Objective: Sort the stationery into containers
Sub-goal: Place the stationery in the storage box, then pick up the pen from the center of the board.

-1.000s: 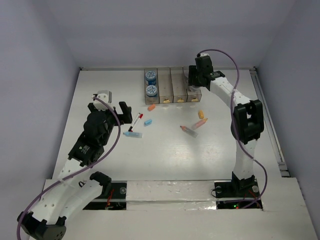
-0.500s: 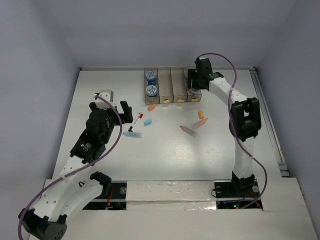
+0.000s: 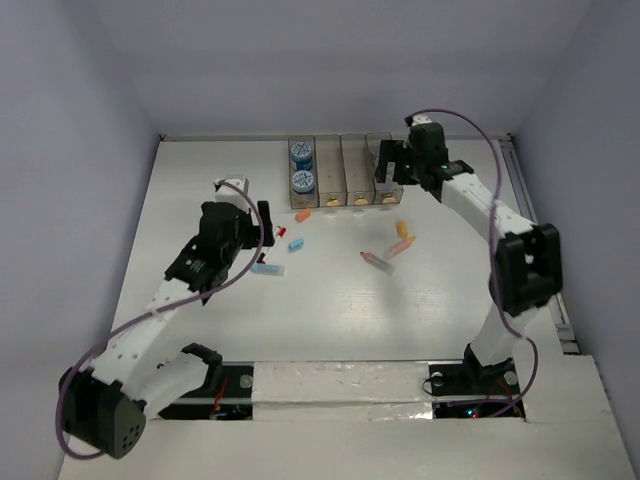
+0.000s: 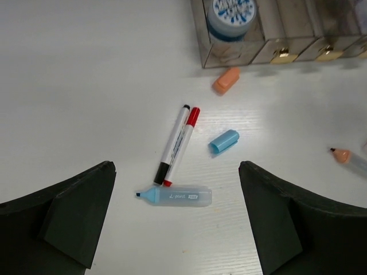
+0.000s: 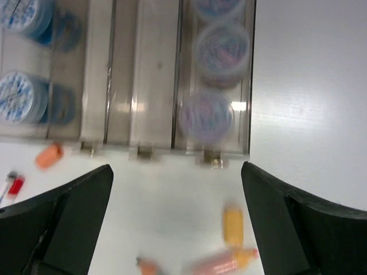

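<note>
Left gripper (image 3: 258,220) has pushed out toward the far edge and now hangs over the red-capped marker (image 4: 182,137) and light-blue highlighter (image 4: 175,196), jaws spread wide, holding nothing. The right arm has swung toward the right edge, and the right gripper (image 3: 392,165) sits by the containers (image 3: 330,165) at the far edge, jaws likewise spread and empty. Blue-topped rolls (image 3: 302,181) sit in the leftmost bin and purple round pieces (image 5: 206,116) in the rightmost, so the right's drop looks done, the marker pick looks next, and the sticks are still loose mid-surface.
</note>
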`<state>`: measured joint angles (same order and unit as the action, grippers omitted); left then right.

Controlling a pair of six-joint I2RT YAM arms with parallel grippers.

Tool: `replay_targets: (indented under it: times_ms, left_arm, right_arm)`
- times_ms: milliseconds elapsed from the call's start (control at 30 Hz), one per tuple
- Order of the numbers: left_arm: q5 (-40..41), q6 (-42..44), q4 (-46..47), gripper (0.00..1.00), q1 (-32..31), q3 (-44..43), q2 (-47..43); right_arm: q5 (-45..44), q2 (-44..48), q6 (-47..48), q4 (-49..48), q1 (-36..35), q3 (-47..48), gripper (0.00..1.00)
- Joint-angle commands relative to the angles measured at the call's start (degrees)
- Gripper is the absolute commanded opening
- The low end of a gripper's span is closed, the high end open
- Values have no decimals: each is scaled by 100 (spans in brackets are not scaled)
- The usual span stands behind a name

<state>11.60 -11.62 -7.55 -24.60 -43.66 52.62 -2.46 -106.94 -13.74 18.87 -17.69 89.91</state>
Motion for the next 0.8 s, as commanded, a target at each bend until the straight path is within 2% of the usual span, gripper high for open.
replay_targets:
  times_ms: [0, 33, 100, 167, 267, 300, 333, 433, 533, 767]
  left_arm:
    - [-499, -16, -53, 87, 61, -274, 685]
    - [-587, -42, -123, 84, 61, -362, 853]
    - [-815, -69, -176, 77, 61, -476, 1292]
    - [-861, -112, -264, 71, 61, -556, 1566]
    - [-817, -165, -282, 55, 61, -705, 1997]
    - [-782, -165, -291, 51, 61, -758, 2207]
    - [-782, -174, -326, 42, 61, -854, 2322]
    - [-782, -174, -405, 29, 61, -1039, 2726]
    - [-589, -165, -440, 25, 61, -1144, 3060]
    - [-527, -69, -554, 18, 61, -1382, 3658]
  right_arm:
    - [448, 1603, -234, -1128, -41, -1235, 96]
    - [474, 1884, -409, -1288, -41, -1952, 95]
    - [536, 2620, -647, -1692, -41, -2598, 89]
    - [729, 2984, -954, -1825, -41, -3335, 86]
    - [1080, 3372, -1122, -2159, -41, -3935, 76]
    - [1124, 3485, -1140, -2203, -41, -4059, 62]
    - [1203, 3530, -1175, -2247, -41, -4165, 56]
    - [1309, 3670, -1236, -2414, -41, -4499, 42]
    - [1484, 3811, -1307, -2608, -41, -4693, 38]
    - [1731, 3891, -1368, -2731, -41, -4798, 38]
